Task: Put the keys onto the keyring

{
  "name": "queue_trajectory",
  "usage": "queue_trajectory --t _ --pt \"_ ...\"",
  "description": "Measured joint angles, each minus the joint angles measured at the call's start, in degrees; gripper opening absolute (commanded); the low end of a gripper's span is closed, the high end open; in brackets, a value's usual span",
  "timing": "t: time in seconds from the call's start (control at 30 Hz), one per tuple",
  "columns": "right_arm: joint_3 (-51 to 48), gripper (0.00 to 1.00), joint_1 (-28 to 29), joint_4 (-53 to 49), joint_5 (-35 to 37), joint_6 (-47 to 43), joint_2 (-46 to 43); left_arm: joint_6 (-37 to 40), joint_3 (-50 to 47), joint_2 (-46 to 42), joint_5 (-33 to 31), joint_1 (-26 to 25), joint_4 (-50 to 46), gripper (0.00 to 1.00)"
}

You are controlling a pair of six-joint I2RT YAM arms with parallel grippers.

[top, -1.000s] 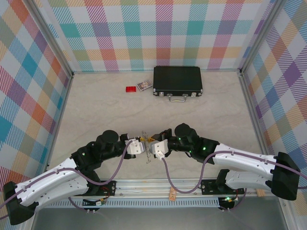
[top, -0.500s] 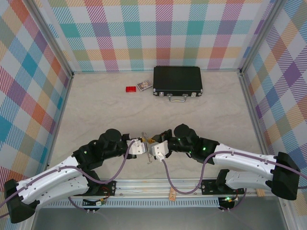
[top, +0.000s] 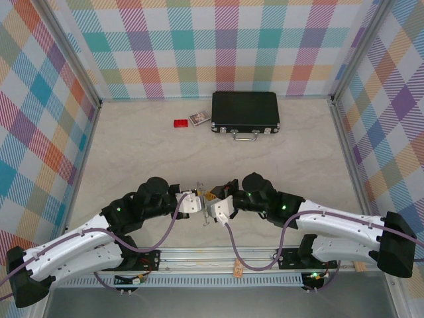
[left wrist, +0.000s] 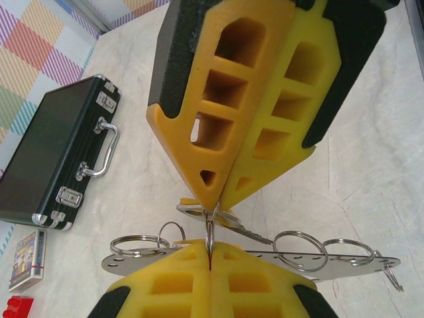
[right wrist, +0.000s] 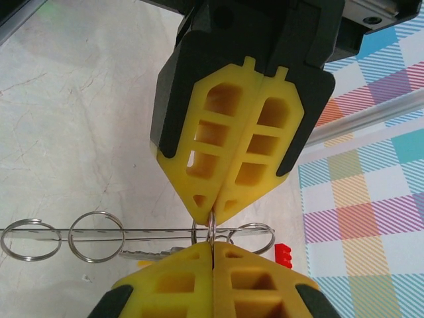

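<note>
Where the two pincers meet, over the near middle of the table (top: 132,152), the keyring (left wrist: 265,256) is held between them. It is a flat silver strip with round wire rings (left wrist: 299,249) hung along it. One thin ring in the middle stands up on its edge, and both pincers hold it by their tips. The left pincer (left wrist: 209,257) is pressed together on one side of that ring. The right pincer (left wrist: 216,197) is pressed together on the other side. Their yellow tips come very near each other, with just a bit of wire showing between them. I cannot tell if the strip touches the table.

A silver key (left wrist: 245,230) sits just beside the pinched ring, close against the strip, with its long end pointing along the strip. I cannot tell if it is on a ring. A small yellow bit (left wrist: 189,199) peeks out by the right pincer's tip. It is too hidden to say what it is.

Far off, at the back of the table, a black case (top: 245,109) lies flat with its silver handle (top: 244,137) facing the arms. Just beside the case is a small card box (top: 199,118), and next to that a red block (top: 180,123). Checked walls (top: 199,46) in many colours stand around the table.
</note>
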Motion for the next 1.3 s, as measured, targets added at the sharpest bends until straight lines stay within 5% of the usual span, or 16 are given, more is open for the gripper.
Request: queue_trajectory --t 0.47,1.3 --pt "-2.6 0.0 0.4 4.7 0.0 -0.7 -0.7 1.5 -0.1 -0.4 1.8 0.0 0.0 0.0" --pt "-2.6 0.26 0.7 6.0 1.5 0.5 -1.0 2.3 -2.1 -1.7 7.4 -0.5 2.3 0.0"
